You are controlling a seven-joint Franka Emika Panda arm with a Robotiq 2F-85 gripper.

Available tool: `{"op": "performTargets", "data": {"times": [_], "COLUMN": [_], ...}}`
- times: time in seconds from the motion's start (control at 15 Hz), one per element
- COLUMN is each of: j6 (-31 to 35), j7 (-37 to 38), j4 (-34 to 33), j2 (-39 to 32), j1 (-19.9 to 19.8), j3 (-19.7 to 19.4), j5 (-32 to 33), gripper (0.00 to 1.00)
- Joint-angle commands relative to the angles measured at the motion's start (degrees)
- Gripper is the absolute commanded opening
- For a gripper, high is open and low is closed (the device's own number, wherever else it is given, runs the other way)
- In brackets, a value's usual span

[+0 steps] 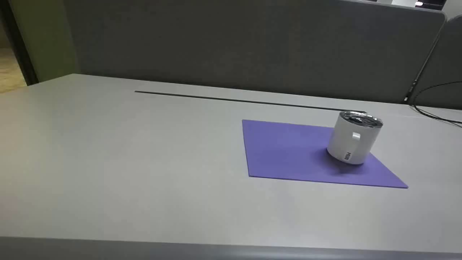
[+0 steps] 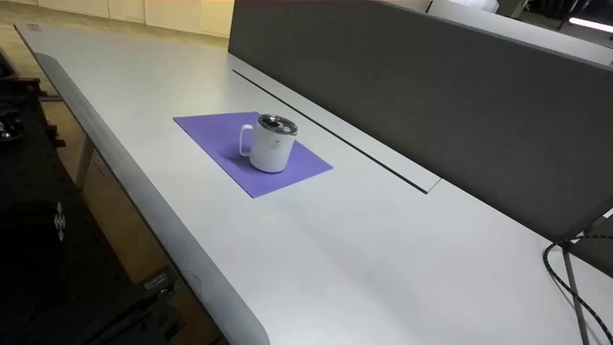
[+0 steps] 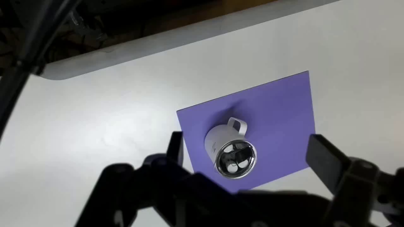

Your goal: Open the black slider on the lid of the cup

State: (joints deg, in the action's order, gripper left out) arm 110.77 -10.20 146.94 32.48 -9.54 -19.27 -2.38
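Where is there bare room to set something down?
Bare tabletop lies between the purple mat and the black cable, and from the mat to the front edge; a narrower band separates mat and dark strip. The white lidded mug crowds the mat itself.

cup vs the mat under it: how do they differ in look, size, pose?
Colour: the cup is mostly white; the mat is purple.
Shape: the cup is a cylinder with a handle; the mat is a thin, flat sheet with straight edges.
Size: the mat covers far more of the table than the cup does.
Pose: the cup stands upright; the mat lies flat.
Shared: the open pincer touches neither.
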Motion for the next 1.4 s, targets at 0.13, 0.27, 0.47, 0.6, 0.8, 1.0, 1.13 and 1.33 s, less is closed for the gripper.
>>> {"op": "performTargets", "data": {"times": [0.13, 0.27, 0.47, 0.6, 0.8, 1.0, 1.13, 1.33], "j6": [-0.12, -0.12, -0.12, 1.37, 11.89, 24.4, 31.3, 39.04], "j7": [-0.63, -0.63, -0.63, -1.78, -2.9, -4.57, -5.22, -5.96], "j4": [-0.08, -0.08, -0.08, -0.68, -2.09, -2.92, -3.4, -4.18], "j2": [-0.28, -0.28, -0.28, -1.54, -7.47, -15.32, -20.7, -28.36], "j1": [-1.32, -1.32, -1.32, -0.48, 1.44, 4.05, 5.85, 7.57], "j3": [1.18, 1.18, 1.18, 0.75, 1.18, 2.16, 3.42, 6.05], "j5": [-0.69, -0.69, -0.69, -1.86, -5.23, -8.96, -11.27, -13.43], "gripper": [1.0, 1.0, 1.0, 1.0, 1.0, 0.67, 0.51, 0.31]}}
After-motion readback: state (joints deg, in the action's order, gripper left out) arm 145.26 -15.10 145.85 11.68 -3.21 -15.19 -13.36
